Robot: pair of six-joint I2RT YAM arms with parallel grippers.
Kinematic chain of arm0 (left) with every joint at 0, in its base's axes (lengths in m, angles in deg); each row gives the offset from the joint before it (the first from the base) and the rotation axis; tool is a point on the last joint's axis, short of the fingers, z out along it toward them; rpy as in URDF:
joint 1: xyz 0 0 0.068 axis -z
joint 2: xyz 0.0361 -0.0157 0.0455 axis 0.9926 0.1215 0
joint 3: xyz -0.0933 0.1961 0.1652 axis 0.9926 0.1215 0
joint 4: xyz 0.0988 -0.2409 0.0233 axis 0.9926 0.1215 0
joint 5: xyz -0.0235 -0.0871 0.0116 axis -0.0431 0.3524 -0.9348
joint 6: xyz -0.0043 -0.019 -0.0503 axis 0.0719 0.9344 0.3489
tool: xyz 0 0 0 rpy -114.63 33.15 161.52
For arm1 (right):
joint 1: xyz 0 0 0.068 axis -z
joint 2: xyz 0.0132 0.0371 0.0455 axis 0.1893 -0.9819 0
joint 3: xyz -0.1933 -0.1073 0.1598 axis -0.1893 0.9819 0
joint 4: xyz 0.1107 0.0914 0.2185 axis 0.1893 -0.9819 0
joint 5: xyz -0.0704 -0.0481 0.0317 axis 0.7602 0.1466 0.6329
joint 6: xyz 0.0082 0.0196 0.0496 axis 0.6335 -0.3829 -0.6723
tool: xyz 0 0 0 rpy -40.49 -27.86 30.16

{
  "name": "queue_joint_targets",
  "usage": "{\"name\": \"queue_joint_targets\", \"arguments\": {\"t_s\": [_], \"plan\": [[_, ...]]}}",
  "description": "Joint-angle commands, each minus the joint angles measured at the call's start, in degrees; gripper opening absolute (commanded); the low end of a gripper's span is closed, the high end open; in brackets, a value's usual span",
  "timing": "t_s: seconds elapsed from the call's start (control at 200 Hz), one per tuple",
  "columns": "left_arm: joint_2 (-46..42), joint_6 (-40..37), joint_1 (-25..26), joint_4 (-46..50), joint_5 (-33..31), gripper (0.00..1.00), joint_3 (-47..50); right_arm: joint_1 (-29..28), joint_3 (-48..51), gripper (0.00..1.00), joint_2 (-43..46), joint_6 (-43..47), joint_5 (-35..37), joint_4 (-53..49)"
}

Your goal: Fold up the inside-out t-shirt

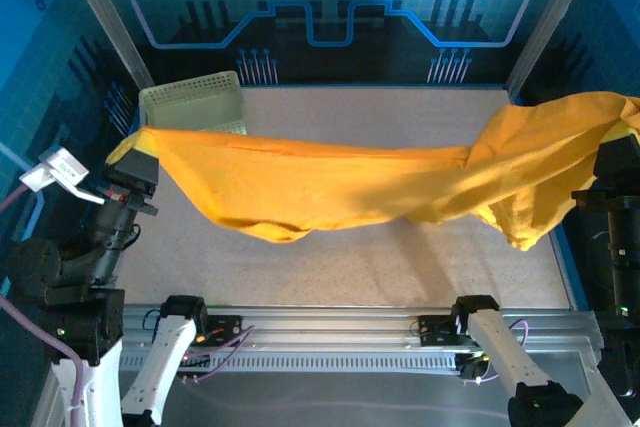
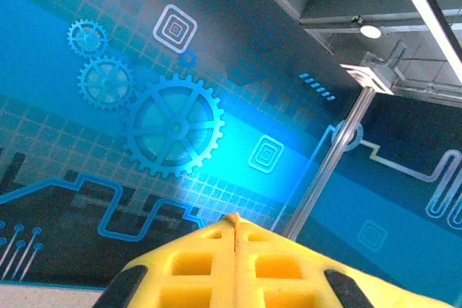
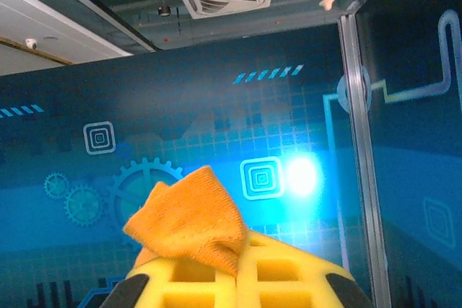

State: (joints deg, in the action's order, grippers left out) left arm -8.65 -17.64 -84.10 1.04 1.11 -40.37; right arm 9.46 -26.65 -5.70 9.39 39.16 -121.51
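Top view: the t-shirt is stretched as a long band above the table, running from 9 o'clock to about 2 o'clock. Its left end is gathered at the head of the left arm. Its right end is bunched in a thicker mass at the table's right edge, and one flap hangs down toward 4 o'clock. The middle sags, lowest left of centre; whether that fold touches the table cannot be told.

Left wrist view: the left fingers are pressed together, with a thin sliver of orange cloth pinched at the seam between their tips.

Right wrist view: the right fingers are closed on a corner of the t-shirt, which stands up in a folded peak above them.

A pale green lattice basket sits on the table at 10 o'clock, its near edge covered by the cloth.
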Motion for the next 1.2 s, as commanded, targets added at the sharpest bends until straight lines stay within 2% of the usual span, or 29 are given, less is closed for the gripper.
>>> {"name": "queue_joint_targets", "arguments": {"t_s": [0.0, 0.105, 0.335, 0.535, 0.73, 0.89, 1.026, 1.106, 1.196], "plan": [[9.14, -2.32, -0.59, 3.88, -2.23, 0.0, -2.7, -1.27, -0.21, 0.0, -4.97, 2.55, 2.26, 1.35], [19.79, -2.54, -0.59, 9.14, -2.27, 0.0, -5.77, -1.37, 0.78, 0.0, -10.29, 3.02, 2.13, 3.34], [35.7, -2.91, -0.66, 9.06, -7.21, 0.0, -9.17, -0.48, 0.97, 0.0, -23.59, 2.02, -0.64, 9.38], [49.41, -1.55, -0.95, 7.99, -5.51, 0.0, -22.16, 3.32, -8.66, 0.0, -36.34, 0.87, -5.34, 11.57], [59.44, 0.61, -2.24, 7.98, 0.22, 0.0, -39.27, 9.09, -19.87, 0.0, -44.77, -4.24, -12.95, 12.8], [62.63, 0.24, -2.76, 6.7, 2.9, 0.0, -47.97, 12.36, -26.93, 0.0, -47.45, -5.76, -15.73, 13.03], [60.69, -1.96, -3.11, 3.93, 4.54, 0.0, -46.43, 14.77, -29.23, 0.0, -46.61, -6.25, -18.75, 12.04], [58.05, -2.67, -3.14, 2.57, 5.16, 0.0, -41.58, 14.81, -24.94, 0.0, -43.12, -5.04, -19.37, 11.82], [53.92, -2.17, -3.14, -0.99, 7.76, 0.0, -32.41, 14.77, -12.82, 0.0, -36.24, -5.11, -20.48, 15.25]]}}
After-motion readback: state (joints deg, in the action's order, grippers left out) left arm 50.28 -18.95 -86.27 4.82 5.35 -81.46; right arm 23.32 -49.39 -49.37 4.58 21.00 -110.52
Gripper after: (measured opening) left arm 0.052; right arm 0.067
